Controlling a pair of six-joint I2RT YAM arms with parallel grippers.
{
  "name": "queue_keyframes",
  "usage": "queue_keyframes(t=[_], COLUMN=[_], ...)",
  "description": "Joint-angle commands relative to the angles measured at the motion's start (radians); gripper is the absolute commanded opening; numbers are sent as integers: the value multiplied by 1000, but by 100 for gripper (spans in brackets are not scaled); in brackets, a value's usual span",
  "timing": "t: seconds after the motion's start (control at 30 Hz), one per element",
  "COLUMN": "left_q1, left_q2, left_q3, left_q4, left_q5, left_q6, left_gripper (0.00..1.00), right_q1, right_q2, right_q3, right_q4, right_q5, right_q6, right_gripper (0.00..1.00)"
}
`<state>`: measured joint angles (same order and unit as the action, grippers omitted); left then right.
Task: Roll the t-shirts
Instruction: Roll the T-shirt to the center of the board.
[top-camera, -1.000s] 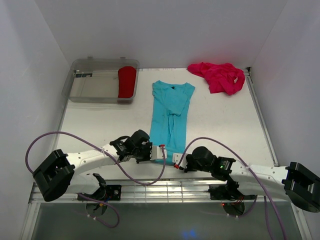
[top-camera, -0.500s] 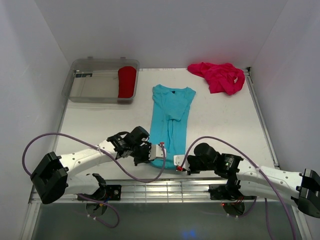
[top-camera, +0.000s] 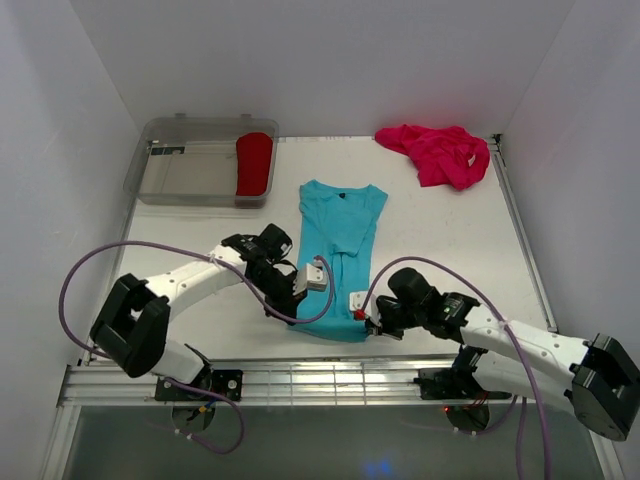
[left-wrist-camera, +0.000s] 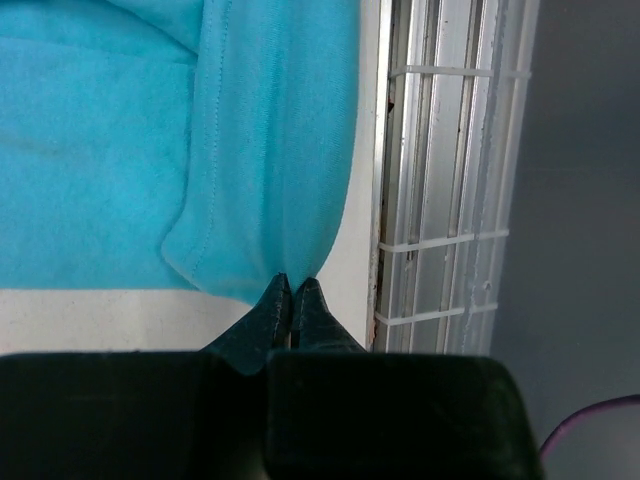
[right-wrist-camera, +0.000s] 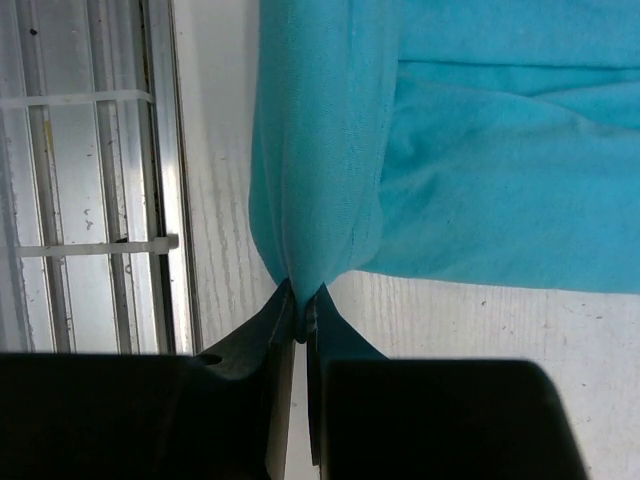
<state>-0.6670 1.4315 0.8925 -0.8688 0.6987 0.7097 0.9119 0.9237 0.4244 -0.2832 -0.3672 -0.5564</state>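
Both clamped: left gripper and right gripper on turquoise t-shirt hem corners, near edge. Likely light and limp; the stitched hem should grip best.

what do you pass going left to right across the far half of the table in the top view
clear bin → red t-shirt at the bin's right end → turquoise t-shirt → magenta t-shirt

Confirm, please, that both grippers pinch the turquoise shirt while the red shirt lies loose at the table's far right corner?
Not quite: the top view shows the magenta shirt at that corner, not red. The left gripper and right gripper do pinch the turquoise shirt.
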Motion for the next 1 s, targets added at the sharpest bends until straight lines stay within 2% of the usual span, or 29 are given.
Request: queue_keyframes(t=[0.0, 0.17, 0.33, 0.43, 0.47, 0.5, 0.67, 0.83, 0.93, 0.97], left_q1=[24, 121, 139, 158, 159, 159, 159, 159, 161, 159], left_q2=[13, 108, 288, 345, 349, 354, 365, 363, 349, 346], left_q3=[51, 98, 177, 241, 264, 273, 319, 341, 324, 319], left_q4=[-82, -124, -154, -165, -164, -161, -148, -148, -148, -147], left_q5=[76, 62, 67, 90, 94, 91, 82, 101, 94, 88], left_q6=[95, 152, 85, 57, 57, 59, 47, 8, 11, 13], left_gripper=[0, 0, 0, 1, 3, 4, 6, 9, 12, 13], right_q1=[-30, -71, -96, -94, -96, -96, -97, -96, -96, -96], right_q2=[66, 72, 44, 53, 53, 52, 0, -83, -92, -88], right_q3=[65, 68, 45, 42, 40, 40, 56, 140, 142, 136], right_q4=[29, 74, 147, 144, 142, 142, 148, 101, 110, 114], right_q5=[-21, -4, 43, 71, 95, 111, 200, 146, 53, 13], right_q6=[32, 41, 76, 79, 84, 87, 131, 242, 294, 308], right_gripper=[8, 8, 10, 18, 29, 36, 51, 50, 40, 32])
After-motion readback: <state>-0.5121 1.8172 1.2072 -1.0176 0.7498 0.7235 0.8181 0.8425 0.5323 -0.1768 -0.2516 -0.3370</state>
